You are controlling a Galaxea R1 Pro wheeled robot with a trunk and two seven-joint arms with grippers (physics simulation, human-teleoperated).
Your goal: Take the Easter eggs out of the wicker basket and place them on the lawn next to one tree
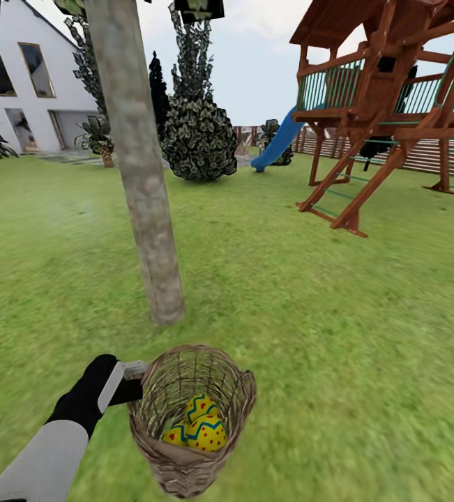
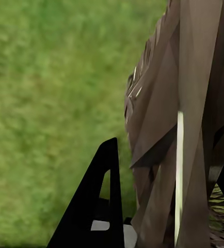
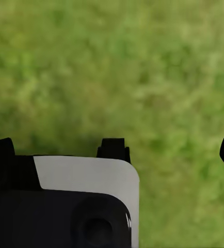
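Mottled green lawn (image 1: 338, 314) spreads across the garden, with a white gabled house (image 1: 24, 77) at the far left, a rounded dark bush (image 1: 199, 139) in the middle distance, and a wooden play tower (image 1: 387, 90) with a blue slide (image 1: 277, 143) at the right, backed by a slatted fence (image 1: 422, 157).

Close ahead stands the tree (image 1: 139, 181), its thick pale grey-beige trunk rising straight out of the grass.

Just in front of its base is the wicker basket (image 1: 192, 425), upright, with 3 Easter eggs (image 1: 202, 425) still lying together in its bottom, yellow with blue zigzags and red dots.

At the basket's rim sits the left gripper (image 1: 134, 380), and its jaws straddle the woven wall: in the left wrist view 1 dark finger (image 2: 99, 201) shows outside the brown weave (image 2: 179, 129) and the other at the far edge inside it. The jaws appear closed on the rim, holding the basket. The eggs lie inside the basket, beyond and below those jaws.

The right gripper (image 3: 169, 147) points down at bare grass (image 3: 112, 62), with nothing between its jaws, which stand wide apart.
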